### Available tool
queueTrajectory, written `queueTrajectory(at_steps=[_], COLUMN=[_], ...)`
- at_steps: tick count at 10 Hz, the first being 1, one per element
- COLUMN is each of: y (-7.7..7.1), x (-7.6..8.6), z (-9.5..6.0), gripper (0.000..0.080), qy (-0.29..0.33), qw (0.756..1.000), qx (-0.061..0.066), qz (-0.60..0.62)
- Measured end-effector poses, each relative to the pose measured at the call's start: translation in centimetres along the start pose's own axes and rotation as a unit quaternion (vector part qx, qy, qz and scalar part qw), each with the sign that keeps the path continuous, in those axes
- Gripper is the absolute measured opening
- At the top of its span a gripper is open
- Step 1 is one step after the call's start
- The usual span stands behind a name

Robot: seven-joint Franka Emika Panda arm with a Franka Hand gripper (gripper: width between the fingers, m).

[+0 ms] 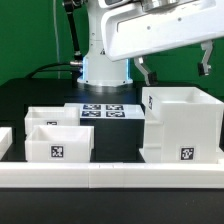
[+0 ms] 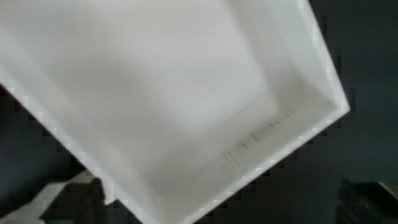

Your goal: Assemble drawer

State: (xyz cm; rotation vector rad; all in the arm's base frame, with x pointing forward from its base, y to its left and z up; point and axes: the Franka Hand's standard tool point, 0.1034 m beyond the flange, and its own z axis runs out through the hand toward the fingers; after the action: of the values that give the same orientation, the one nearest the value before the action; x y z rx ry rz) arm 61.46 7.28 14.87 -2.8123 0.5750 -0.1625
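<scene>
Two trays [image 1: 57, 147], one housing [image 1: 181, 125] (tagged)

Drawer parts, not yet joined. Housing [image 1: 182, 125] — a tall white box, upright, top open, with one black-and-white square tag low on its front face and another on the side facing the trays. Front tray [image 1: 58, 145] — a low white open-top box, upright, tag on its front wall, standing apart from the housing toward the exterior view's left. Rear tray [image 1: 46, 115]: same form, directly behind the front tray, farther from the housing.
</scene>
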Motion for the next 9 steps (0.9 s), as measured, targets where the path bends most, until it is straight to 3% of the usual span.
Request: queueTrajectory(at_steps=[2, 3, 5, 9], y=[0.3, 1.4, 5.3, 11.6], x=[0.1, 0.2, 0.4, 1.5], z=[0.0, -0.2, -0.9, -1.0], gripper=[0.0648, 0.0648, 0.0648, 0.0648], qy=[0.000, -0.004, -0.001, -0.006], qw=[0.998, 0.992, 0.990, 0.984], qx=[-0.001, -0.007, -0.022, -0.037], qz=[-0.064, -0.124, -0.140, -0.176])
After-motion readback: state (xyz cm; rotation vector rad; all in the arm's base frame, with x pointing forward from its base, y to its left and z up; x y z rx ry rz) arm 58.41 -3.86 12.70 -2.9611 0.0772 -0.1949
